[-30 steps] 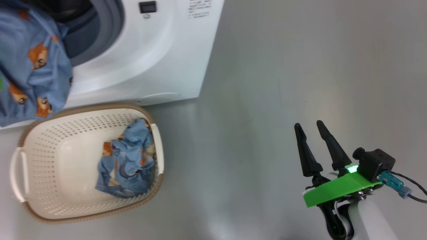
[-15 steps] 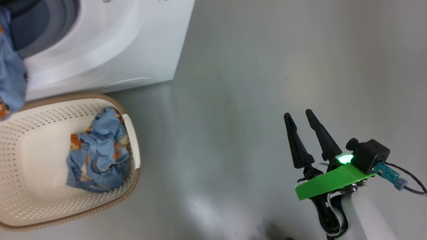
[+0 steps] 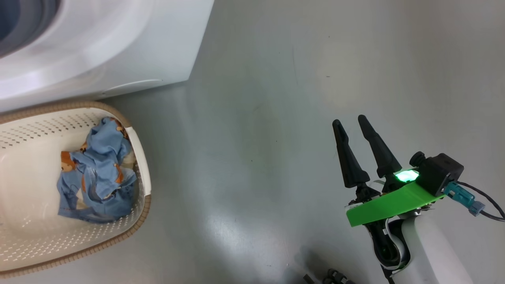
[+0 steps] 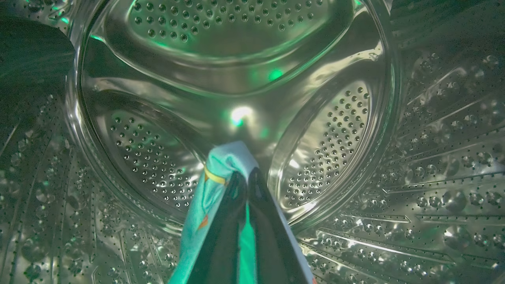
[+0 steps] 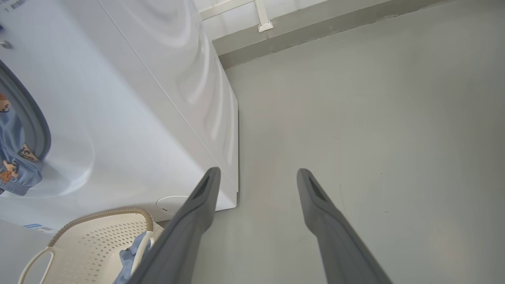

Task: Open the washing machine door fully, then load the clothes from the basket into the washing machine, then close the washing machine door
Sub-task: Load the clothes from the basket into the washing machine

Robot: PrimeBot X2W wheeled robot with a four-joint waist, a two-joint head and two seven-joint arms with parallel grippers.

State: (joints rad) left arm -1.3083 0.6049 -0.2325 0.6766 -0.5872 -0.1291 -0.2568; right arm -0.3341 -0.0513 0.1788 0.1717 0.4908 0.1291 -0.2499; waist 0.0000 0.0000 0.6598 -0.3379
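Inside the steel perforated drum (image 4: pixel 236 59) of the washing machine (image 3: pixel 118 47), my left gripper (image 4: pixel 244 176) is shut on a light-blue garment (image 4: pixel 227 157) draped over its fingers. In the right wrist view part of that garment (image 5: pixel 14 165) hangs at the grey-blue gasket (image 5: pixel 37 122). The cream basket (image 3: pixel 139 165) stands on the floor before the machine, with a crumpled blue printed garment (image 3: pixel 98 173) in it. My right gripper (image 3: pixel 349 120) hovers open and empty over bare floor, far right of the basket. The door is out of view.
Grey floor (image 3: pixel 256 157) spreads between the basket and my right arm. The right wrist view shows the machine's white side (image 5: pixel 205 98) and a wall base (image 5: pixel 315 35) behind it. Small dark parts (image 3: pixel 331 276) lie at the head view's bottom edge.
The head camera has swung, so the machine and basket slid left. The blue garment held at the machine's opening has left the head view. My right gripper stays open.
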